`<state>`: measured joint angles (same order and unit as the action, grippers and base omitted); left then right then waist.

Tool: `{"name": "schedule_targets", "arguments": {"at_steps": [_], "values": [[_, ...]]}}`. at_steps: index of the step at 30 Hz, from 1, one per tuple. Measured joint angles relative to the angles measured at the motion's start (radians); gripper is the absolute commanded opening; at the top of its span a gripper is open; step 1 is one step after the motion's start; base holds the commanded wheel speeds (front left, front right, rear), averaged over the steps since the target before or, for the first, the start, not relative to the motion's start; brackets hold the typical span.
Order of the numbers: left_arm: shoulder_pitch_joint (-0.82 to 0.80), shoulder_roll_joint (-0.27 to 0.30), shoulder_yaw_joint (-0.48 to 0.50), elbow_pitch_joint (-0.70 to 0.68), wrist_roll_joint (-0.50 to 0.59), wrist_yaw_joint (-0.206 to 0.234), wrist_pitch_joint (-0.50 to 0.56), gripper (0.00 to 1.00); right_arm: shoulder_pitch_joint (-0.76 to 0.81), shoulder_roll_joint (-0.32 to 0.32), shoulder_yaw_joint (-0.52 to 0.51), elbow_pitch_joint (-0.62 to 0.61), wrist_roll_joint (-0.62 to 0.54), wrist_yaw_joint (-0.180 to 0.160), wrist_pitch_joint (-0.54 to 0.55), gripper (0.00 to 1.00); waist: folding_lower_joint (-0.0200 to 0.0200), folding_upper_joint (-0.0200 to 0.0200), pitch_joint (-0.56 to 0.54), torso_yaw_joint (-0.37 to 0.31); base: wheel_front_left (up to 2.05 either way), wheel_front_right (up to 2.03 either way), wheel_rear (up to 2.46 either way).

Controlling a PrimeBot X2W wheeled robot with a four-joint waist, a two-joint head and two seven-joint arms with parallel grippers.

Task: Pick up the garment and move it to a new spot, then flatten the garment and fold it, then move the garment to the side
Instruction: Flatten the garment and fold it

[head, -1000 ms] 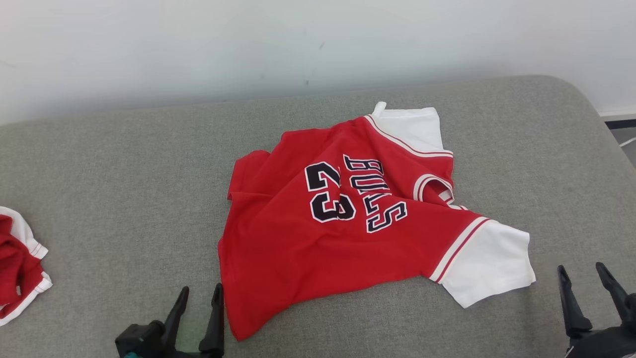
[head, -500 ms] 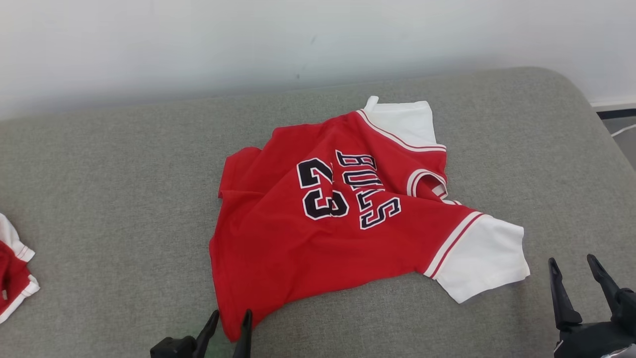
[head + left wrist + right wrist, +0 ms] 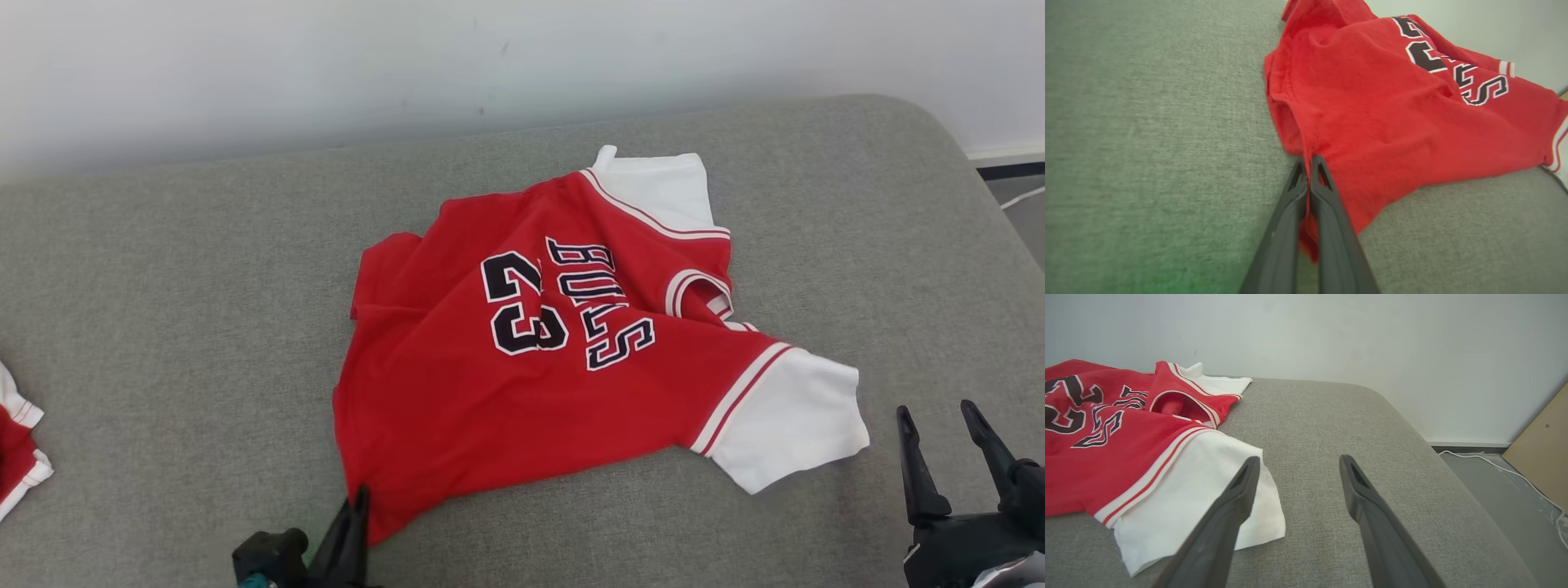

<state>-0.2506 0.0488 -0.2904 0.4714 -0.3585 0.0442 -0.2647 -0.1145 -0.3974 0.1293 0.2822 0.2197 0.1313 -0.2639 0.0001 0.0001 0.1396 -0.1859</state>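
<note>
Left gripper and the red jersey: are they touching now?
Touching. In the left wrist view the left gripper has its jaws pinched on a corner of the red jersey, red cloth showing between them.

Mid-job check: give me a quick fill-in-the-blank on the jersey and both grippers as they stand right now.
1. The left gripper is shut on the hem of the ___ jersey.
2. The right gripper stands ___, holding nothing.
3. The number printed on the jersey is ___.
4. The sleeve nearest the right gripper is ___.

Missing words: red; open; 23; white.
</note>
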Motion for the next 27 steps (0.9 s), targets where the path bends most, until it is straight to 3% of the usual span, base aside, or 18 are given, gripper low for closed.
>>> {"name": "schedule_targets", "arguments": {"at_steps": [7, 15, 16, 17, 18, 27], "values": [[0.001, 0.0, 0.118, -0.01, 0.05, 0.015, 0.001, 0.0, 0.0, 0.016, -0.002, 0.002, 0.005, 0.0, 0.0, 1.0, -0.0001, 0.0, 0.003, 0.026, 0.0, 0.0, 0.0], [-0.003, 0.001, 0.247, 0.033, 0.133, -0.017, 0.001, 0.0, -0.007, 0.019, 0.015, 0.016, 0.015, 0.0, 0.0, 1.0, -0.0001, -0.0001, -0.001, 0.052, 0.0, 0.0, 0.0], [-0.003, 0.001, 0.258, 0.04, 0.145, -0.027, 0.001, 0.12, -0.009, 0.019, 0.016, 0.017, 0.018, 0.0, 0.0, 1.0, -0.0001, 0.0, -0.003, 0.053, 0.0, 0.0, 0.0], [-0.003, 0.0, 0.267, 0.044, 0.151, -0.035, 0.001, 0.48, -0.01, 0.019, 0.018, 0.019, 0.018, 0.0, 0.0, 1.0, -0.0001, -0.0001, -0.006, 0.054, 0.0, 0.0, 0.0], [-0.003, 0.0, 0.275, 0.045, 0.16, -0.035, 0.001, 1.0, -0.01, 0.02, 0.02, 0.02, 0.019, 0.0, 0.0, 1.0, -0.0001, 0.0, -0.009, 0.054, 0.0, 0.0, 0.0], [0.083, 0.001, 0.318, -0.069, 0.218, -0.027, 0.001, 1.0, 0.009, 0.065, 0.039, 0.021, 0.026, 0.0, 0.0, 1.0, -0.0001, -0.0001, -0.066, 0.046, 0.0, 0.0, 0.0]]}}
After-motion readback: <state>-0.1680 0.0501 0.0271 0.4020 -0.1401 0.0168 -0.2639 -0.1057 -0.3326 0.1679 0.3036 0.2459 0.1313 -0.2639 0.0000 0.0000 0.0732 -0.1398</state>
